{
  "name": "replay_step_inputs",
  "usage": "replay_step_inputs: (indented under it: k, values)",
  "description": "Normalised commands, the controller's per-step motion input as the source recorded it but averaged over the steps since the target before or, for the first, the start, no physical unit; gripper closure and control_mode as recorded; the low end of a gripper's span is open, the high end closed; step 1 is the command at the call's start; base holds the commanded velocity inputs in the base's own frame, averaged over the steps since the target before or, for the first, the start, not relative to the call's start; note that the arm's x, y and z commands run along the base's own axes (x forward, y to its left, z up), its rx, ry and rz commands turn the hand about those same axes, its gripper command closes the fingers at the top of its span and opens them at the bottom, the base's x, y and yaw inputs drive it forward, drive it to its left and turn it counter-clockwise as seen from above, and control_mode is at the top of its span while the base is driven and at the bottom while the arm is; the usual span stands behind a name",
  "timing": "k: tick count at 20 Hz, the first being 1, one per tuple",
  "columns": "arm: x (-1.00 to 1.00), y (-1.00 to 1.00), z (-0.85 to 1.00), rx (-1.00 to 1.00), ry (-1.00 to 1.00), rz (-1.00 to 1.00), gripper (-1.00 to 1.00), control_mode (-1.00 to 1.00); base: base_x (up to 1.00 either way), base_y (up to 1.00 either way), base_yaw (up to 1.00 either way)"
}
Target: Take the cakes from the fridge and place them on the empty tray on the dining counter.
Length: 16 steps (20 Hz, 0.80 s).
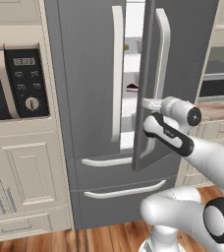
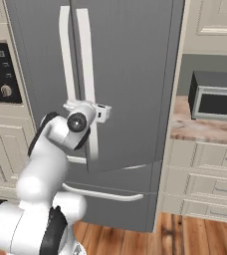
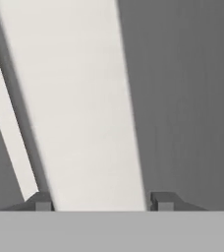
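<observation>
The dark grey fridge (image 1: 89,74) (image 2: 135,74) stands straight ahead with its right door swung a little ajar. Through the gap I see white shelves. A small dark piece with pink, one of the cakes (image 1: 132,88), lies on a middle shelf, and a tiny tan thing (image 1: 126,47) sits higher up. My gripper (image 1: 155,103) (image 2: 93,112) (image 3: 101,202) is at the right door's long cream handle (image 3: 79,98) (image 1: 164,44), about halfway down. In the hand view its two fingertips straddle the handle, open, with a thin gap on each side.
A cream cabinet with a black oven panel (image 1: 25,81) adjoins the fridge on the left. On the right, a toaster oven (image 2: 217,102) sits on a stone countertop (image 2: 200,129) over cream drawers. Below the doors is a freezer drawer (image 1: 119,189).
</observation>
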Motion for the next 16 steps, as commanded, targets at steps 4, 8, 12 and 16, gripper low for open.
replay_step_inputs:
  k: [4, 8, 12, 16]
  values:
    - [-0.59, -0.51, 0.0, 0.11, 0.0, 0.08, 1.0, -1.0, 0.0, 0.0, 0.0]
    - [-0.57, -0.57, 0.0, 0.11, 0.0, 0.08, 1.0, -1.0, 0.0, 0.0, 0.0]
    - [-0.51, -0.66, 0.0, 0.12, 0.0, 0.06, 1.0, -1.0, 0.0, 0.0, 0.0]
    - [-0.43, -0.62, 0.0, 0.12, 0.0, 0.05, 1.0, -1.0, 0.0, 0.0, 0.0]
